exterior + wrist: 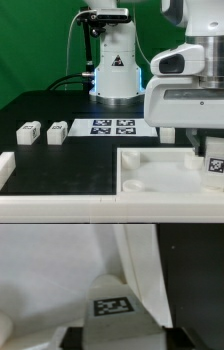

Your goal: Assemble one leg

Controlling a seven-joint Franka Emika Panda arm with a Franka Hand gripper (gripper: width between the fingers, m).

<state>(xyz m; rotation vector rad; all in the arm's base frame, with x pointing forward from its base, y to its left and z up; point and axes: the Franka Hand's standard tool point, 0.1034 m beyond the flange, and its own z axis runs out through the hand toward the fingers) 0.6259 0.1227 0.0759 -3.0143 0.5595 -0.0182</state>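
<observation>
Reading the exterior view from its left, you meet a white part (5,166) cut off by the frame edge, left of the marker board (112,127) and nearer the camera than it. Next come the first loose leg (28,131) and the second loose leg (55,131). They lie side by side on the black table (50,100), the second just beside the marker board's left edge. Behind the marker board stands the arm's base (115,65). In front of the marker board, and reaching to its right, lies the large white tray-like part (140,185).

Right of the marker board the gripper (118,336) hangs over that tray-like part. It pinches the leg (213,160), whose black-and-white tag faces the camera near the frame's right edge. In the wrist view you see the same leg from above, its tag on a side face. The dark pads (70,339) sit against both of its sides. The white surface of the tray-like part lies under the leg, and a strip of black table runs alongside. You cannot tell from either view whether the leg touches the tray-like part.
</observation>
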